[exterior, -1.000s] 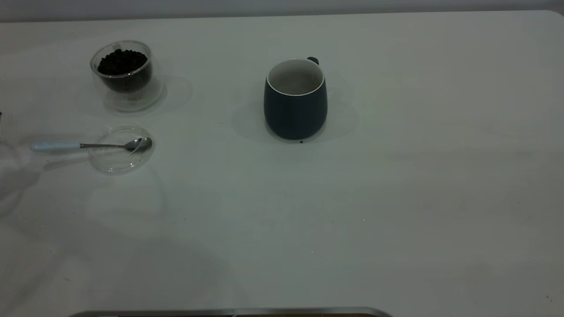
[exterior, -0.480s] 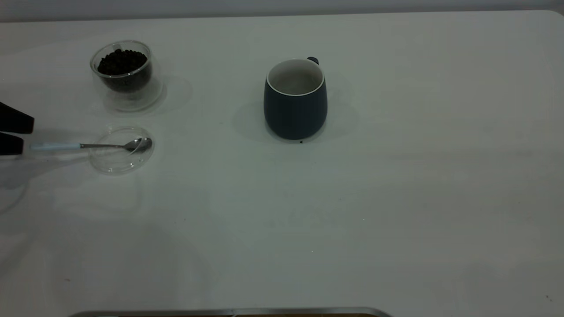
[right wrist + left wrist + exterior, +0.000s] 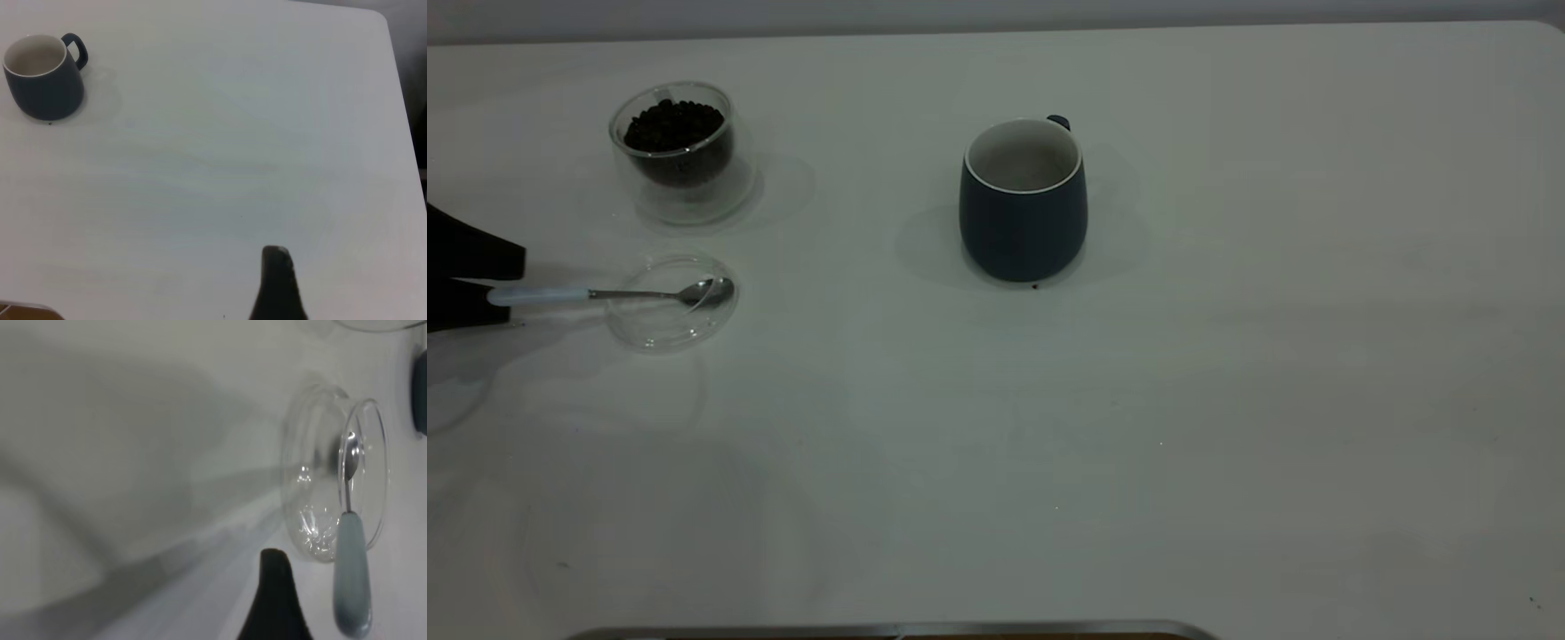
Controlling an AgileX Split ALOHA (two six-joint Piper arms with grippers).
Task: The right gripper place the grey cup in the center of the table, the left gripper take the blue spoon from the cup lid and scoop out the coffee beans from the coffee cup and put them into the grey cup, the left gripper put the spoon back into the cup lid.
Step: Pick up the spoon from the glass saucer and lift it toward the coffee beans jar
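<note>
Glass cup (image 3: 679, 147) at ten o'clock holds dark beans (image 3: 672, 124); the mug (image 3: 1023, 209) looks empty; left end effector (image 3: 491, 286) spread around the spoon (image 3: 543, 295) handle.

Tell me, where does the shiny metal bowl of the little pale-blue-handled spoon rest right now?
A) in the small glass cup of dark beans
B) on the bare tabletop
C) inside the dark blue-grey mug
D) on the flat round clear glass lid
D: the pale-blue-handled spoon lies with its bowl on the flat round clear glass lid, its handle sticking out toward the black left gripper.
</note>
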